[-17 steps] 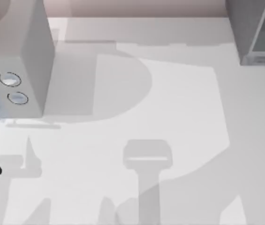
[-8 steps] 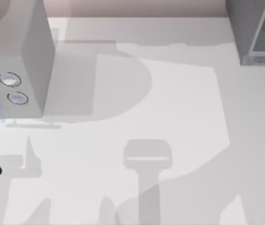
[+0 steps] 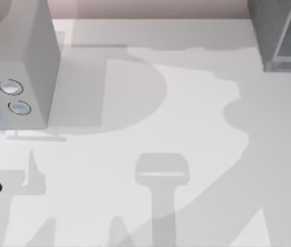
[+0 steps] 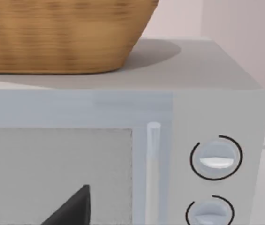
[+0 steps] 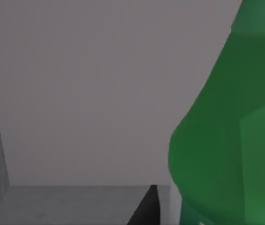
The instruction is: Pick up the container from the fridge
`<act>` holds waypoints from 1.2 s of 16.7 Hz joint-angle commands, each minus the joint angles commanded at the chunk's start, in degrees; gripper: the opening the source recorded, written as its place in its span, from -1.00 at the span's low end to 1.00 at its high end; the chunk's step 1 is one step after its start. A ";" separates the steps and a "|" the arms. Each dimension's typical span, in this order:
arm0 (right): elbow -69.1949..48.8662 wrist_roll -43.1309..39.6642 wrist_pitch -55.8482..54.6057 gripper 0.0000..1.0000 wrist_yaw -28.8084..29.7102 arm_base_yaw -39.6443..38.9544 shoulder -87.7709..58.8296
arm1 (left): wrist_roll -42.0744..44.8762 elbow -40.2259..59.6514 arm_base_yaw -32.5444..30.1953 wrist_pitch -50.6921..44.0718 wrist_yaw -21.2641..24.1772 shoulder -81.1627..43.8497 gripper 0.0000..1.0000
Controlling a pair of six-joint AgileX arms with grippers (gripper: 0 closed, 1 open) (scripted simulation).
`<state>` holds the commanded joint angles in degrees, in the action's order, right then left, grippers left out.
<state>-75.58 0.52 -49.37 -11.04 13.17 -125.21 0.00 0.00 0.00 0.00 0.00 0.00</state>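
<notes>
The right arm's job now, as I judge it, is the final approach and grasp on the container [image 5: 230, 140] inside the fridge [image 3: 276, 36]. To do it well, the right gripper should come in level with the bottle's body, centre it between the fingers before pinching, and avoid nudging it toward the fridge's back wall; once it has a firm hold it should lift only slightly and draw straight out through the opening so nothing clips the frame. In the right wrist view the green bottle looms very close, its rounded shoulder and body beside the fridge's pale rear wall and above the fridge's grey floor, so the container stands within the fridge, just in front of the wrist camera. A dark sliver near the bottle's base may be part of a finger [image 5: 146, 206]; whether the right gripper is spread, closed or already has the bottle I cannot tell. From above, the fridge stands at the table's far right corner. The left arm sits idle well away from the fridge, facing the lighter grey box with two round dials [image 4: 214, 159], which carries a woven basket [image 4: 62, 33] on its top; its grip state cannot be judged either
</notes>
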 joint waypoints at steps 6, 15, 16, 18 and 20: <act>0.96 0.06 -0.40 -1.00 -0.23 0.10 0.74 | 0.00 0.00 0.00 0.00 0.00 0.00 1.00; 24.19 0.17 -9.00 -1.00 -3.05 2.81 14.33 | 0.00 0.00 0.00 0.00 0.00 0.00 1.00; 25.67 0.19 -9.73 -1.00 -3.29 3.02 15.49 | 0.00 0.00 0.00 0.00 0.00 0.00 1.00; 26.80 0.19 -10.32 -1.00 -3.47 3.20 16.46 | 0.00 0.00 0.00 0.00 0.00 0.00 1.00; 26.80 0.19 -10.32 -1.00 -3.47 3.20 16.46 | 0.00 0.00 0.00 0.00 0.00 0.00 1.00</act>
<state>-48.77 0.71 -59.69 -14.51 16.38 -108.76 0.00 0.00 0.00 0.00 0.00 0.00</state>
